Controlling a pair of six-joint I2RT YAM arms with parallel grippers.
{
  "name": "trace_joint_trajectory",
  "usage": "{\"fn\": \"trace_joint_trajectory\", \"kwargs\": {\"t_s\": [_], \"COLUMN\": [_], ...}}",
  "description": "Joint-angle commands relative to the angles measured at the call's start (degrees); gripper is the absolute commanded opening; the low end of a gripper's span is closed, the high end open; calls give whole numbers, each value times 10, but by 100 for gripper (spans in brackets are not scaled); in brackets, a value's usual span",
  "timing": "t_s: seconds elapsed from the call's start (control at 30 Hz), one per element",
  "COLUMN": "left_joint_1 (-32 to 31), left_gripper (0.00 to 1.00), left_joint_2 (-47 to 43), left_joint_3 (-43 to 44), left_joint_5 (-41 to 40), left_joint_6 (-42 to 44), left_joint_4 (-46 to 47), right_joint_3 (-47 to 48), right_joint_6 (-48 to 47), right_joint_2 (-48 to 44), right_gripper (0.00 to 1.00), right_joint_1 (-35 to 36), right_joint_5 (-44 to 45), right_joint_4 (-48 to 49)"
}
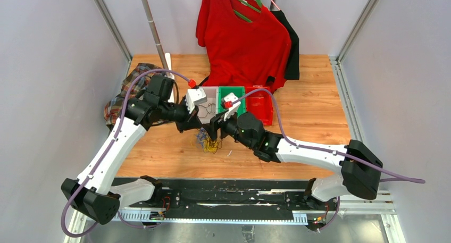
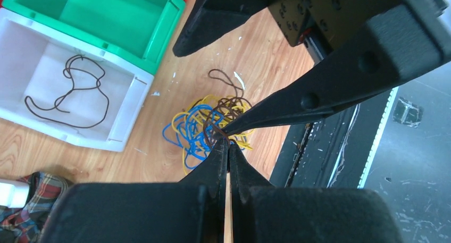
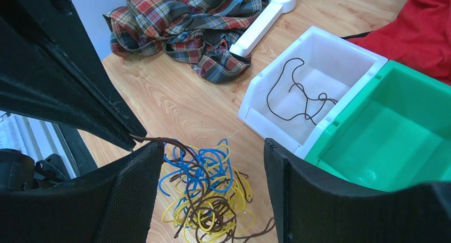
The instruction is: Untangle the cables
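Observation:
A tangle of blue, yellow and brown cables [image 1: 209, 141] [image 2: 205, 127] [image 3: 213, 195] lies on the wooden table in front of the bins. My left gripper [image 1: 198, 128] [image 2: 228, 142] is shut on a brown cable [image 3: 165, 141] well above the heap, and that strand runs up from the heap to its tips. My right gripper [image 1: 216, 130] [image 3: 211, 147] hangs open well above the tangle, with a finger on each side and nothing between them. One right finger [image 2: 319, 94] nearly touches the left tips. A separate brown cable [image 2: 66, 91] [image 3: 298, 94] lies inside the white bin [image 2: 127, 112] [image 3: 255, 112].
A green bin [image 2: 159, 41] [image 3: 345, 126] stands beside the white one, and a red bin [image 1: 264, 112] beyond it. A plaid cloth [image 1: 119, 97] [image 3: 181, 19] lies at the table's left. A red shirt [image 1: 242, 35] hangs at the back. A white stand base [image 3: 266, 14] rests near the cloth.

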Motion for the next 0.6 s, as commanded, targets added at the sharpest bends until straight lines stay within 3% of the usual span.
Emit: {"fn": "trace_joint_trajectory", "kwargs": {"t_s": [0.0,0.4,0.57], "left_joint_1": [-11,-15,-15], "left_gripper": [1,1,1], "left_joint_2": [-13,-10,-6], "left_joint_3": [18,45,77], "left_joint_5": [19,69,88], "left_joint_6": [-11,-10,-14], "left_joint_4": [-11,-22,-32], "right_joint_3": [24,43,30], "right_joint_6": [2,19,30], "right_joint_2": [13,73,96], "right_gripper": [68,67,60], "right_joint_1": [8,8,6], "right_joint_5": [6,1,16], "right_joint_4": [37,61,63]}}
